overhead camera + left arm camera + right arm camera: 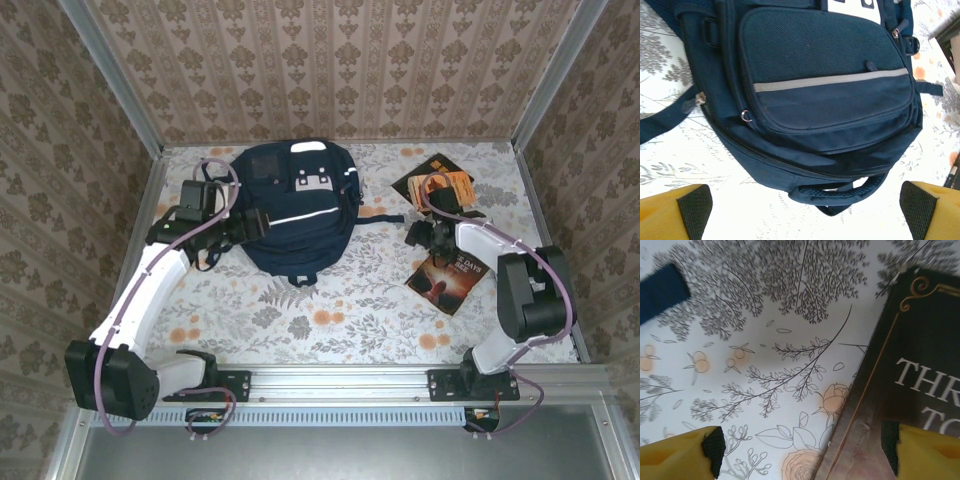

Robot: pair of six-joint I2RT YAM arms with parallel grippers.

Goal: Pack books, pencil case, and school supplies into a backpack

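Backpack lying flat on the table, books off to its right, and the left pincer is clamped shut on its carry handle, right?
Not quite. The left pincer is open, not clamped: the left wrist view shows its fingers wide apart, the carry handle ungripped. The backpack does lie flat on the table, books off to its right.

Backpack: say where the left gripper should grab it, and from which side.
Take the padded carry handle on the backpack edge nearest the open left gripper, coming straight in from that side; the loop arches clear of the body, so a finger could slip under.
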